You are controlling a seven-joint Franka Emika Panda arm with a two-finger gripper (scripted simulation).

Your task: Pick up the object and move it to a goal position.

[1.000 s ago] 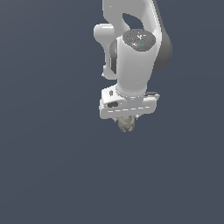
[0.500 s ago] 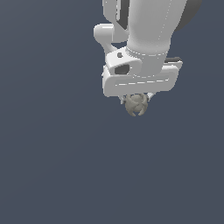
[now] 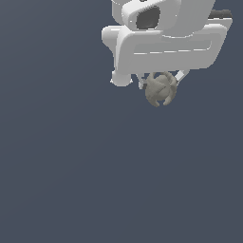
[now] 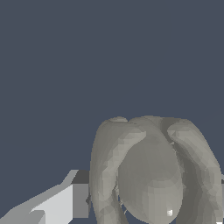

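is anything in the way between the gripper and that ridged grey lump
Nothing visible is. The lump already sits between the fingers of the gripper, with only plain dark background around it in both views.

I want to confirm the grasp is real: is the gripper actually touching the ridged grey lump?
Touching. In the wrist view a finger presses against the lump with no gap; the exterior view shows it tucked under the gripper.

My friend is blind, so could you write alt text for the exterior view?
A white robot arm's end effector holds a small grey-beige ridged lump between its fingers, near the top of the picture. Behind it is only a plain dark blue-grey background.
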